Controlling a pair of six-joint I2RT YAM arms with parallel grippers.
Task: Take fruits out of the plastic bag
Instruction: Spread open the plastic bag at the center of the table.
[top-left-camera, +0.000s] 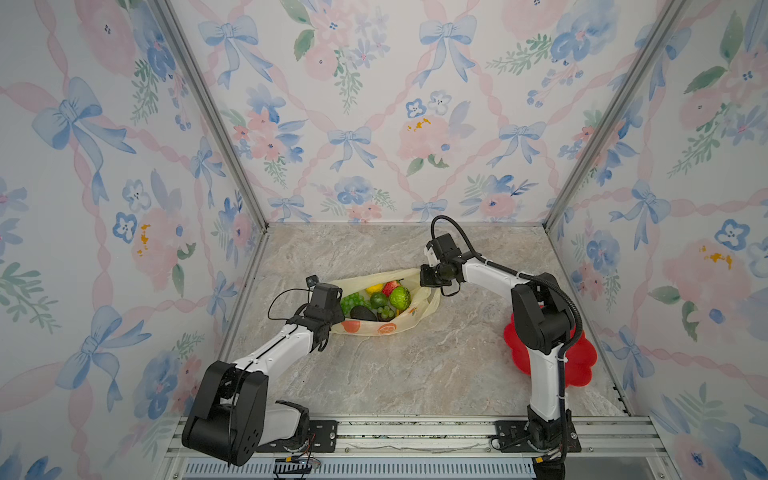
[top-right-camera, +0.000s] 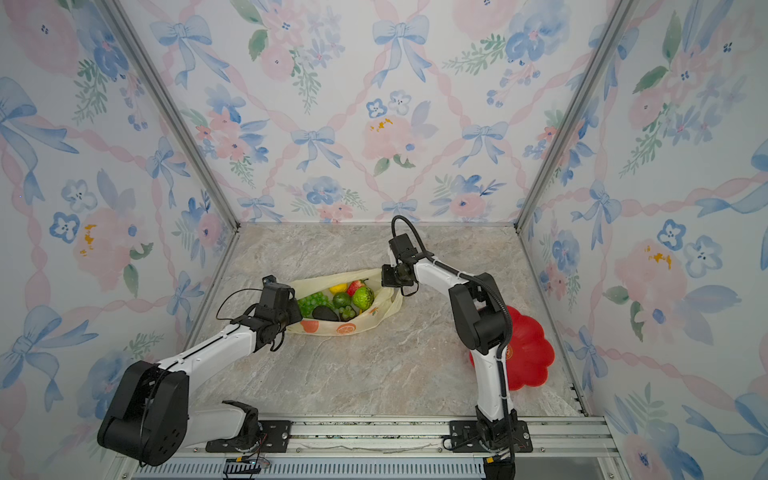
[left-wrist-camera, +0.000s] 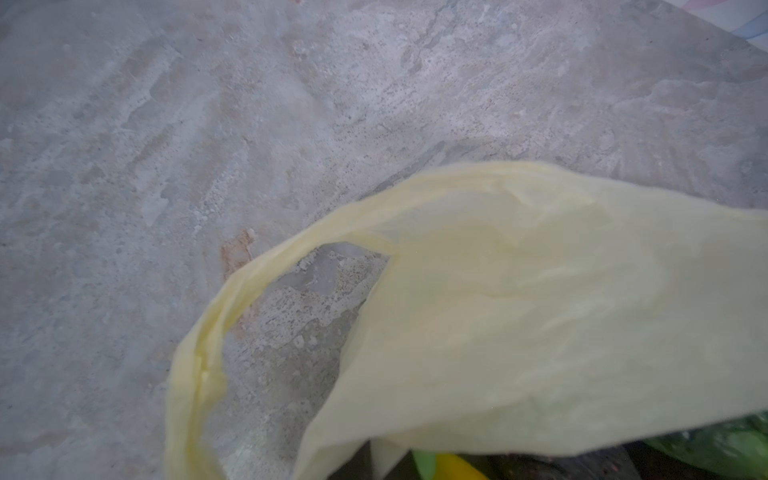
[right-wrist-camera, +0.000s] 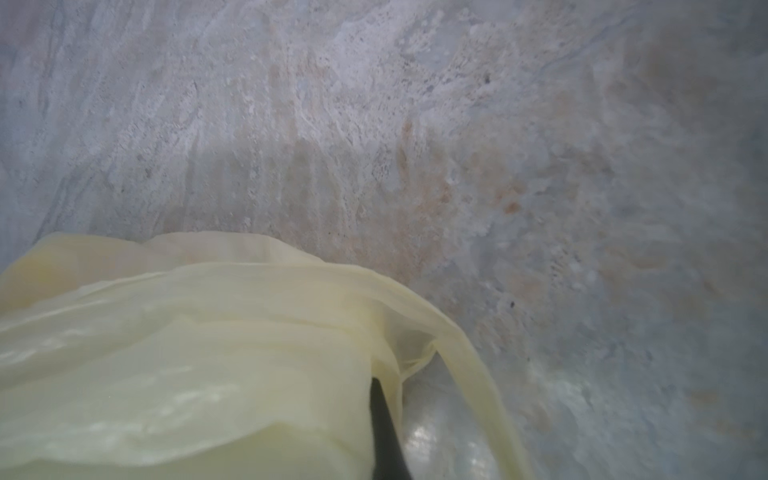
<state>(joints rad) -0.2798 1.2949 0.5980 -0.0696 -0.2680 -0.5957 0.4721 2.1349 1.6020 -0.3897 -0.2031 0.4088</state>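
Top views, both: near edge of the table (top-left-camera: 415, 374) was bare. A red plate (top-left-camera: 579, 361) sat at the table's 4 o'clock, half hidden behind the right arm.

Left claw (top-left-camera: 337, 309) was at the bag's 9 o'clock end, closed, pinching the bag (top-left-camera: 363, 330). The left wrist view showed pale film and a handle loop (left-wrist-camera: 208, 353) close up, no fingers.

The bag lay on its side just toward 10 o'clock from table centre, mouth open upward. All fruit was inside:
- big grapes (top-left-camera: 353, 301) at 9 o'clock
- avocado (top-left-camera: 363, 313) at 6
- lime (top-left-camera: 378, 300) in the middle
- small grapes (top-left-camera: 386, 311) at 5
- bumpy citrus (top-left-camera: 400, 297) at 3
- strawberry (top-left-camera: 390, 287) at 1
- yellow fruit (top-left-camera: 374, 289) at 12

Right claw (top-left-camera: 427, 286), farthest, was at the bag's 2 o'clock end, closed on the film. One dark finger (right-wrist-camera: 384, 432) showed against the plastic in the right wrist view.

Step was probably stretching the mouth open.

Doing it well:
- pull the ends apart evenly along the 9-to-3 line
- stay low so nothing rolled out
- go gently, since the thin film looked likely to slip or tear
- one claw would have to let go to pick, and the right made sense because the plate was on its side
- strawberry or citrus first, as they sat on top
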